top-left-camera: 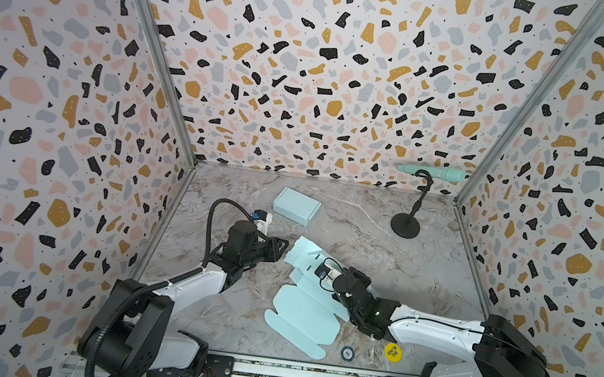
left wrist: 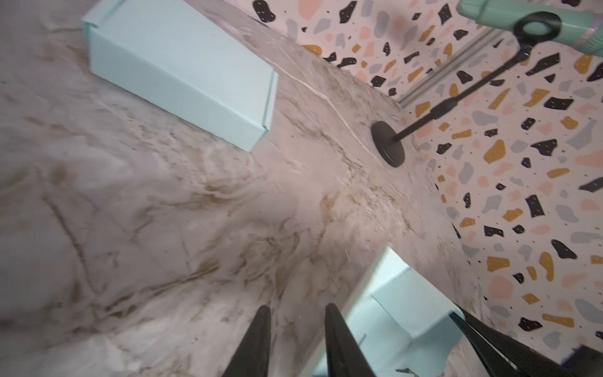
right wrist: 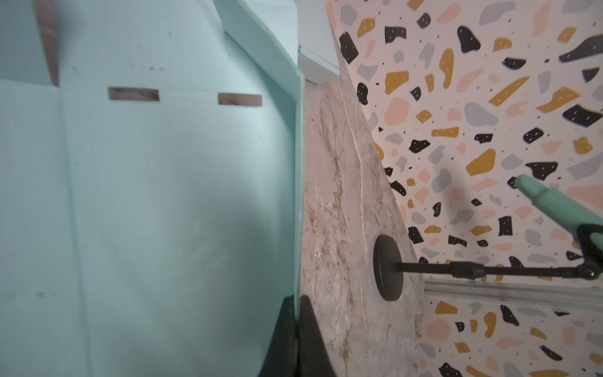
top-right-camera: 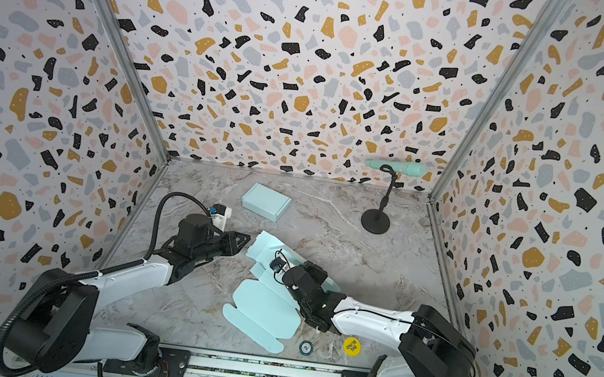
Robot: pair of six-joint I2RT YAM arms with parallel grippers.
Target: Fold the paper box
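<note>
Yellow disc [top-left-camera: 393, 351] reads "BIG BLIND", nr unfolded paper box [top-left-camera: 302, 318].

Box [top-left-camera: 304, 314]: one pale mint die-cut sheet, mostly flat on the table [top-left-camera: 383, 257]. The end with rounded tabs lies flat, off to the left of the right gripper [right wrist: 296, 306], toward the table's front edge. One side flap [right wrist: 298, 182] is folded upright, and its edge is pinched between that gripper's closed jaws. Two rectangular slots [right wrist: 133, 94] sit on a crease ahead of the gripper, with table showing through them. The end panel [top-left-camera: 301, 253] is tilted up off the table, just beside the left gripper [top-left-camera: 284, 245] tips. Whether they touch is unclear.
</note>
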